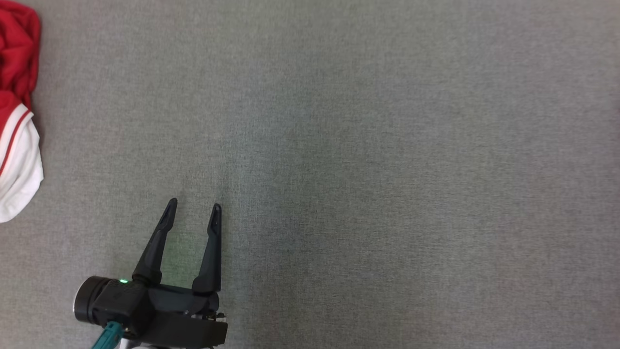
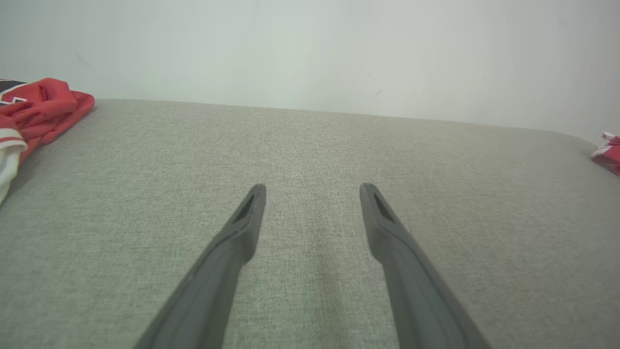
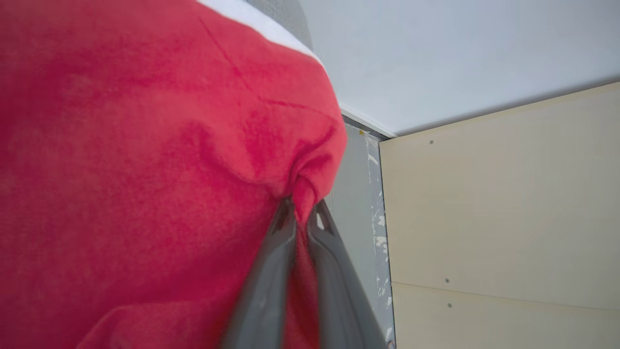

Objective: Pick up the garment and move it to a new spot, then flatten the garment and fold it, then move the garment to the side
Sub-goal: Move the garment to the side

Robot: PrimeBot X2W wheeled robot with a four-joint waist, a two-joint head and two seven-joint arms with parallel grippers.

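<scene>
- Evidently the last step, the move to the side, is in hand. The right gripper (image 3: 302,209) has its 2 dark fingers pressed together on a puckered fold of the soft red garment with a white band (image 3: 145,169). That garment spreads across the left and centre of the right wrist frame, with the band at the top.
- Whether the garment hangs free or partly rests on something cannot be told. To its right in that frame are a pale wall (image 3: 460,58) and a beige panel (image 3: 508,203) dotted with screws.
- At the lower left of the head frame, the left gripper (image 1: 194,204) has its fingers spread wide and holds nothing. It sits over the flat grey woven surface (image 1: 387,169).
- A crumpled red and white heap (image 1: 17,97) lies at the upper left edge of the head frame. A small red and white scrap (image 2: 609,152) shows at the right edge of the left wrist frame. I cannot tell whether either belongs to the pinched cloth.
- The next move, as I judge it, is to open the right gripper and leave the garment at the right side. The open left gripper is free.
- The centre and right of the head frame are bare, so there is ample room.
- In the left wrist frame the surface's far edge runs across the upper third against a plain white wall (image 2: 310,48) and rounds off at the upper right.
- A pinch on 1 small fold may slip, and keeping away from the heap should avoid tangling the 2 cloths.
</scene>
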